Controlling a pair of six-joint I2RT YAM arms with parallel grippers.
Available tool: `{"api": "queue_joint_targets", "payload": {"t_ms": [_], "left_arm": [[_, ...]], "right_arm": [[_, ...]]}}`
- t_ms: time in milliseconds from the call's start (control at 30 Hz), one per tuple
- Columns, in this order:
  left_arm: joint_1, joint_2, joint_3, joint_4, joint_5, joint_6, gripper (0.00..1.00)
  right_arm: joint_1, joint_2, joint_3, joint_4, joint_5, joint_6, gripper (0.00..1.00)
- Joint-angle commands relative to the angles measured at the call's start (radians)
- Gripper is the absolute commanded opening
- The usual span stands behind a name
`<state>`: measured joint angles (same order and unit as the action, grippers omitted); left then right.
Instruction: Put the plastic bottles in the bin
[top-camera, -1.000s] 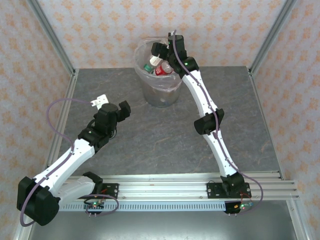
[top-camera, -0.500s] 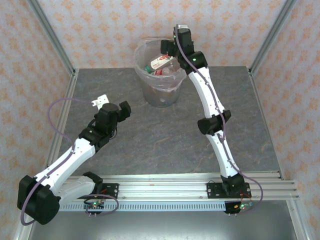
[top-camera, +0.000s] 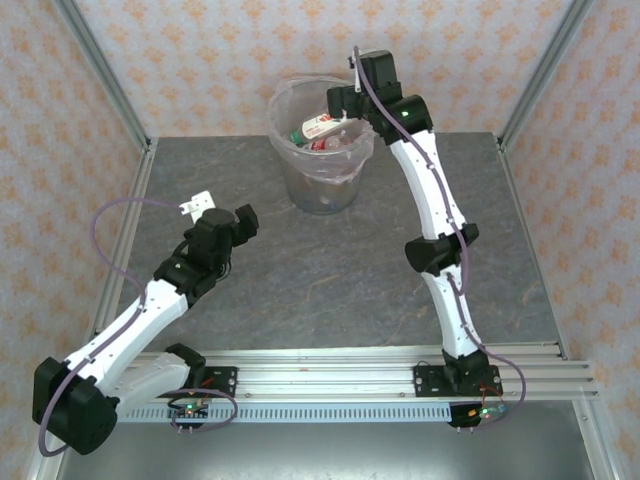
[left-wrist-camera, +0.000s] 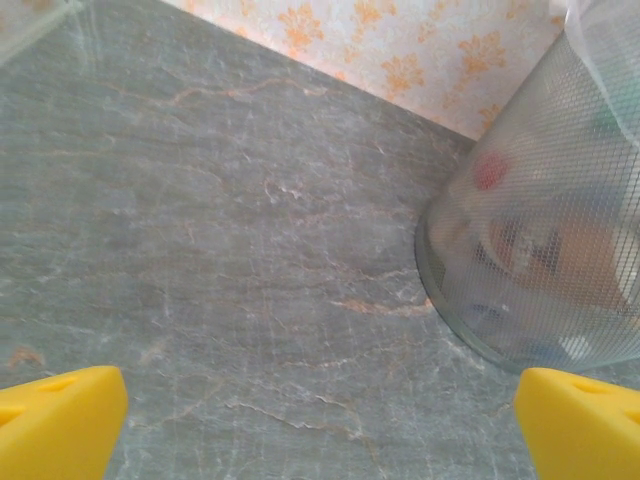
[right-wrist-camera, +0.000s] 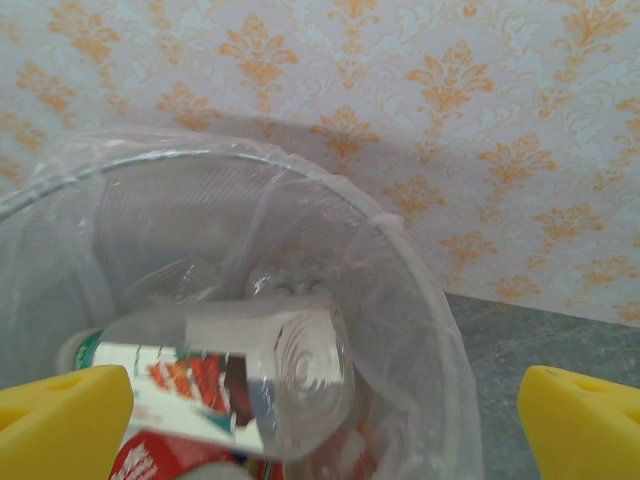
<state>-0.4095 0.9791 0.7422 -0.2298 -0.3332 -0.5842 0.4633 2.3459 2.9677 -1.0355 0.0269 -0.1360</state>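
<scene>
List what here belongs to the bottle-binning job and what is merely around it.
Job:
bin
plastic bottles lying inside it, the top one red-and-white labelled
right gripper, open above the bin
left gripper, open over the table

Not the job:
grey table
patterned walls
metal frame posts

The bin (left-wrist-camera: 450, 290) runs off the right edge in the left wrist view — the bottles (left-wrist-camera: 580, 250) inside are just blurry smears through its wall, can't count them.

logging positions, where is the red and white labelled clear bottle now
Top view: the clear red-and-white labelled bottle lies inside the round translucent bin, far centre of the grey table.
</scene>
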Motion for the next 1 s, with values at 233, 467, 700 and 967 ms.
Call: {"api": "queue_joint_targets", "payload": {"t_ms": [233,467,700,967], "left_arm": [[0.021,-0.137,-0.031,-0.082,-0.226,0.156,1.00],[0.041,-0.210,-0.067,-0.089,-0.450,0.243,1.00],[0.136,-0.200,-0.126,-0.072,-0.601,0.156,1.00],[0.302,-0.081,-0.172,0.031,-0.469,0.103,1.00]], "right_arm": [[-0.001,-0.426,-0.542,0.138,0.015,-0.088,0.99],[0.000,-0.652,-0.903,0.284,0.092,-0.120,0.99],[0.000,-0.927,-1.344,0.472,0.147,-0.137,0.99],[-0.007,-1.286,-2.054,1.044,0.200,-0.074,0.99]]}}
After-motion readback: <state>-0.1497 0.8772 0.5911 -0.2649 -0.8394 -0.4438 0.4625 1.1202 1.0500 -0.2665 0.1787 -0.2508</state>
